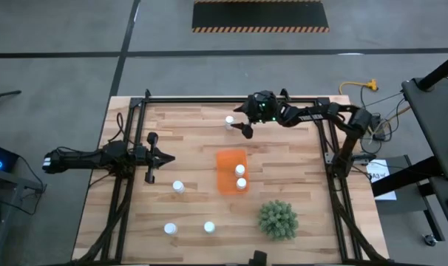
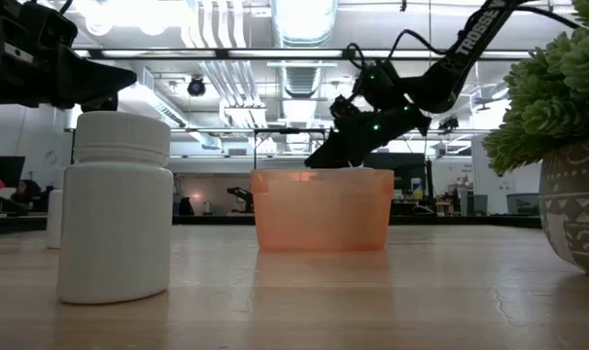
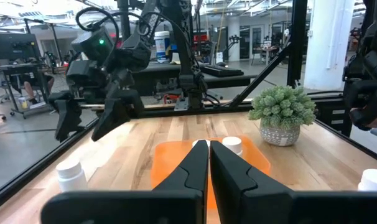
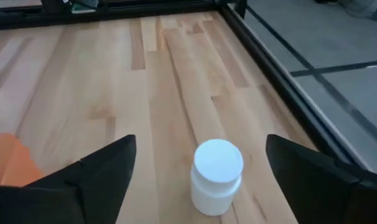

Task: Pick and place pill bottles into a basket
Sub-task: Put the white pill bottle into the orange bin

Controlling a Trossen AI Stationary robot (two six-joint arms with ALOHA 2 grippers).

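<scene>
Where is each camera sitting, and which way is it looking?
High view: above the table, looking straight down; both arms, orange basket show.
Low view: at tabletop height, looking across; a pill bottle up close, the right end effector behind the basket.
Left wrist view: on the left arm, looking past its shut end effector at the basket.
Right wrist view: on the right arm; its open end effector straddles a lone bottle.
Shared: high and left wrist views both show the plant.

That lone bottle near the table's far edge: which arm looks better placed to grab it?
Probably the right. Its end effector is open with that bottle between its fingers. The left end effector is shut and waits across the table, beyond the basket.
</scene>
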